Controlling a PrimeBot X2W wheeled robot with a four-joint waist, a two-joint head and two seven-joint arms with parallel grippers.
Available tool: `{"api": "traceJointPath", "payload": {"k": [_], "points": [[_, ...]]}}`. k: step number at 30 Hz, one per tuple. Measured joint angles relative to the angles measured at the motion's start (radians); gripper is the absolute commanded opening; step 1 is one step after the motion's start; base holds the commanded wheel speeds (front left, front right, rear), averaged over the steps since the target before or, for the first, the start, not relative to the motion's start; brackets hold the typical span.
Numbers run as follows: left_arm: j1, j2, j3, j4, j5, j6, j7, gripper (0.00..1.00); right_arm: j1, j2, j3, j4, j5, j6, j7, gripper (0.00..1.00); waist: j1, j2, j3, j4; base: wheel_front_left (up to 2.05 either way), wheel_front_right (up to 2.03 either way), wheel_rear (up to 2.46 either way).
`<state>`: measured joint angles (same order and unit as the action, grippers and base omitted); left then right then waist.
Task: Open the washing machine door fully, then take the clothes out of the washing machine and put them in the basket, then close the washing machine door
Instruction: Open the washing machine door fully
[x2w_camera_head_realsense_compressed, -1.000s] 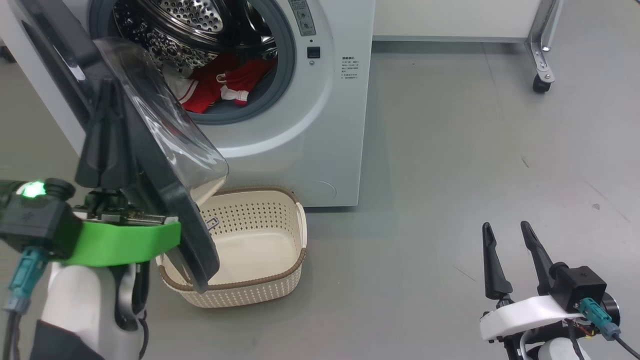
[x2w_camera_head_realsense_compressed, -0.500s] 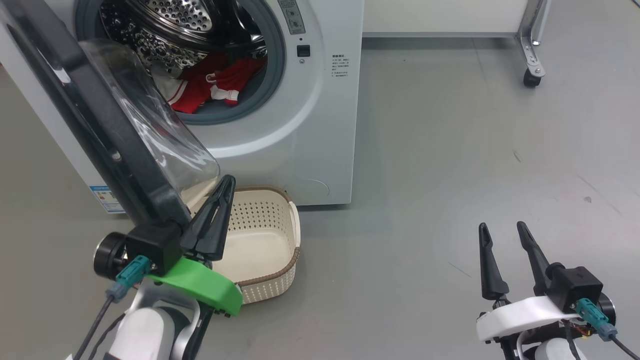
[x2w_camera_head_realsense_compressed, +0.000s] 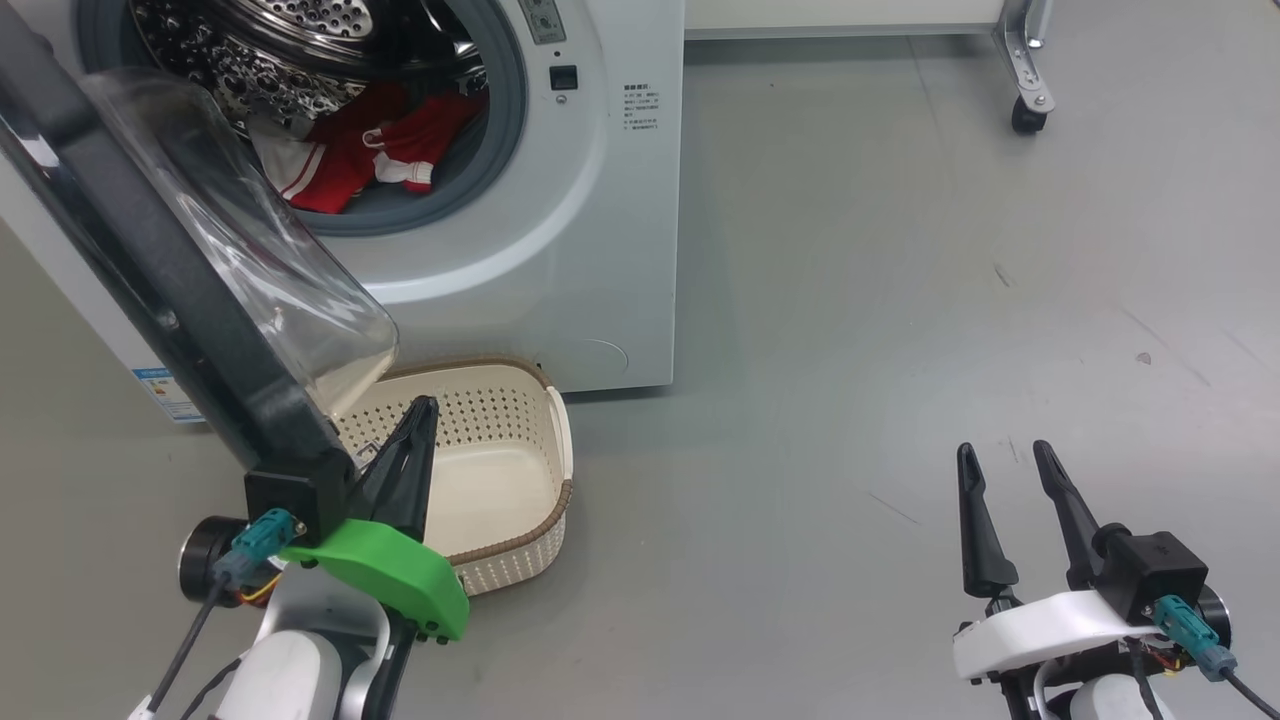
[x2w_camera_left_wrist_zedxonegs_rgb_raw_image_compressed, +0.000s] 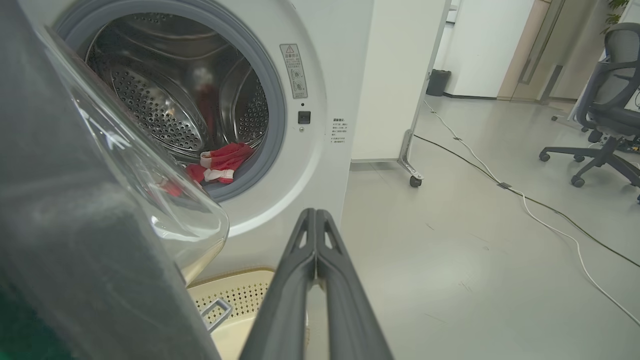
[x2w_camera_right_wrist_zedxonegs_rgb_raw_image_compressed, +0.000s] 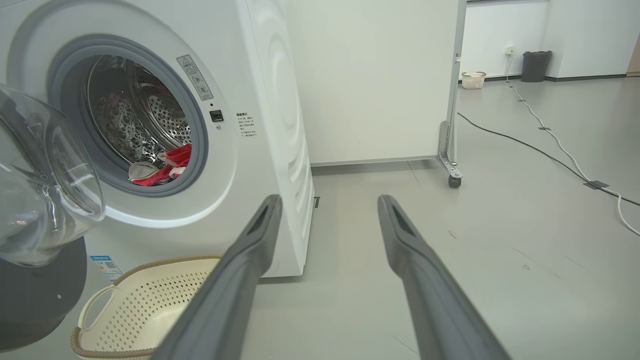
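The white washing machine (x2w_camera_head_realsense_compressed: 590, 200) stands at the upper left. The washing machine door (x2w_camera_head_realsense_compressed: 150, 270) hangs open toward me, its clear bowl (x2w_camera_left_wrist_zedxonegs_rgb_raw_image_compressed: 165, 200) facing the drum. Red clothes (x2w_camera_head_realsense_compressed: 350, 165) lie at the front of the steel drum, the clothes (x2w_camera_left_wrist_zedxonegs_rgb_raw_image_compressed: 222, 162) also showing past the bowl. The cream basket (x2w_camera_head_realsense_compressed: 555, 470) sits on the floor below the door and looks empty. My left gripper (x2w_camera_head_realsense_compressed: 425, 405) is shut on nothing, its fingers over the basket's near rim, just under the door's lower edge. My right gripper (x2w_camera_head_realsense_compressed: 1003, 450) stands open at the lower right, far from the machine.
A wheeled metal frame (x2w_camera_head_realsense_compressed: 1025, 110) stands at the back right. In the wrist views, cables (x2w_camera_left_wrist_zedxonegs_rgb_raw_image_compressed: 525, 200) run across the grey floor, an office chair (x2w_camera_left_wrist_zedxonegs_rgb_raw_image_compressed: 605, 110) stands far right, and a dark bin (x2w_camera_right_wrist_zedxonegs_rgb_raw_image_compressed: 535, 65) sits by the far wall.
My shut left gripper has left the door's outer face and come round under its lower edge, over the basket. The head camera has turned, sliding the scene left. The right arm holds still.
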<state>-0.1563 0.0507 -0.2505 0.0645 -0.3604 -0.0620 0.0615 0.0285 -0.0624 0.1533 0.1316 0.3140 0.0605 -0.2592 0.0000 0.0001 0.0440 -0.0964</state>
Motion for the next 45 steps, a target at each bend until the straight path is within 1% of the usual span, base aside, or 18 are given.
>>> {"api": "traceJointPath", "payload": {"k": [6,13,15,31,40,42,45], "points": [[0.003,0.0,0.018,0.047,0.001,0.032,0.017,0.0,0.0,0.001,-0.017,0.0,0.0,0.0,0.0,1.0,0.0,0.0,0.008,-0.008,0.0,0.0,0.0],[0.003,-0.001,0.03,0.075,-0.004,0.043,0.018,0.0,0.0,0.005,-0.022,0.001,0.0,0.0,0.0,1.0,0.0,0.0,0.01,-0.008,0.0,0.0,0.0],[0.003,-0.001,0.031,0.083,-0.013,0.048,0.018,0.0,0.0,0.006,-0.023,0.002,0.0,0.005,0.0,1.0,0.0,0.0,0.01,-0.007,0.0,0.0,0.0],[0.003,-0.002,0.044,0.11,-0.016,0.058,0.006,0.0,0.0,0.011,-0.039,0.004,-0.003,0.01,0.0,1.0,0.0,0.0,0.012,0.007,0.0,0.0,0.0],[-0.002,-0.004,0.044,0.121,-0.017,0.058,-0.006,0.0,0.0,0.014,-0.055,0.001,-0.009,0.011,0.0,1.0,0.0,0.0,0.026,0.038,0.0,0.0,0.0],[-0.004,-0.007,0.041,0.123,-0.017,0.058,-0.011,0.0,0.0,0.014,-0.056,0.001,-0.009,0.018,0.0,1.0,0.0,0.0,0.028,0.047,0.0,0.0,0.0],[-0.009,-0.009,0.032,0.128,-0.018,0.058,-0.015,0.0,0.0,0.014,-0.06,0.001,-0.01,0.018,0.0,1.0,0.0,0.0,0.03,0.063,0.0,0.0,0.0]]}}
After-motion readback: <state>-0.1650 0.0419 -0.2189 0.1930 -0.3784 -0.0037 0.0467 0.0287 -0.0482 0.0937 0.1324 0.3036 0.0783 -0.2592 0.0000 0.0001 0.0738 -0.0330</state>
